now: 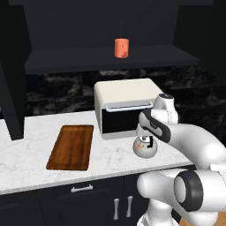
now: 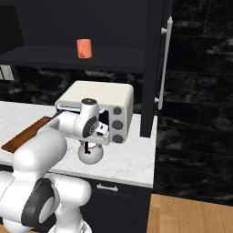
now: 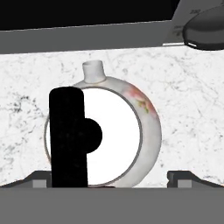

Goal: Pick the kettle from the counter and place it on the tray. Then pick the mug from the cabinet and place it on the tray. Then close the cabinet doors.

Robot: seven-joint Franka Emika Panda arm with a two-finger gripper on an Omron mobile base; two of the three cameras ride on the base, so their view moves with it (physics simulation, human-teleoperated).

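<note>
The whitish-grey kettle [image 1: 145,148] [image 2: 90,155] stands on the marble counter [image 1: 26,164] just in front of the toaster oven. My gripper [image 1: 147,137] [image 2: 88,144] hangs right above it, pointing down. In the hand view the kettle [image 3: 146,127] is seen from above, its black handle and lid knob across the top, and the gripper [image 3: 111,180] is open with a fingertip on either side of it and not touching. The brown tray [image 1: 71,146] [image 2: 26,132] lies flat to the kettle's left. The orange mug [image 1: 121,47] [image 2: 83,48] sits on the shelf of the open cabinet [image 1: 110,59].
A white toaster oven [image 1: 126,103] [image 2: 98,102] stands close behind the kettle. One open cabinet door [image 2: 154,68] with its long silver handle juts out on the right, the other [image 1: 11,88] on the left. Dark drawers sit under the counter.
</note>
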